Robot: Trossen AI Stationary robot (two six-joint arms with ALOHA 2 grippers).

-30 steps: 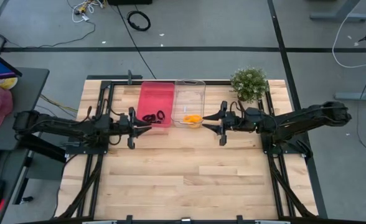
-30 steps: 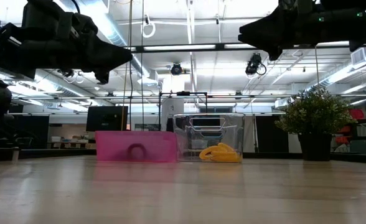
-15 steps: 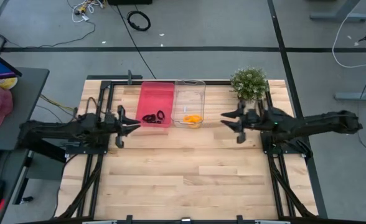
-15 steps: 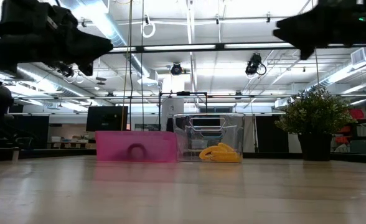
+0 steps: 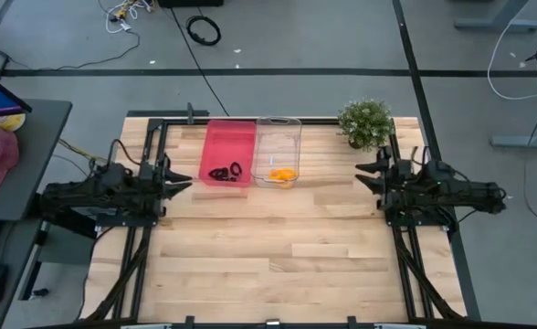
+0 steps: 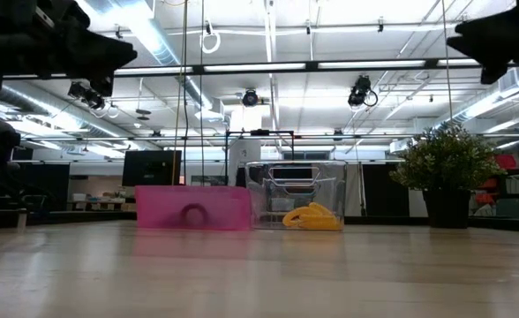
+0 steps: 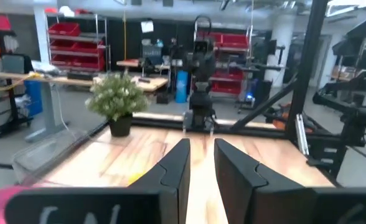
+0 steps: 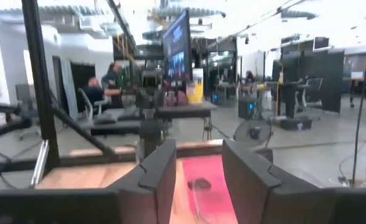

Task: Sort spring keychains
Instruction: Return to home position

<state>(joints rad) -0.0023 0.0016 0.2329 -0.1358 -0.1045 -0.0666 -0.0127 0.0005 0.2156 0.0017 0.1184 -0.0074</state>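
Black spring keychains (image 5: 225,171) lie on the floor of the pink bin (image 5: 229,137). Orange keychains (image 5: 282,174) lie in the clear bin (image 5: 279,137) right of it. In the low view the orange ones (image 6: 312,216) show through the clear wall, and a black loop (image 6: 193,213) shows dimly through the pink one. My left gripper (image 5: 179,178) hangs open above the table's left edge, left of the pink bin. My right gripper (image 5: 367,171) hangs open near the right edge. Both wrist views show empty gaps: left gripper (image 7: 201,168), right gripper (image 8: 200,165).
A potted plant (image 5: 365,122) stands at the table's far right corner, just beyond my right gripper. The two bins sit side by side at the far edge. Bare wooden tabletop (image 5: 278,247) stretches across the middle and near side. A large black cable coil (image 5: 204,30) lies on the floor beyond.
Both arms have drawn back from the bins, staying high above the table. The left gripper has moved from beside the pink bin toward the table's left edge; the right gripper has moved from beside the clear bin toward the right edge. The keychains have stayed in their bins.
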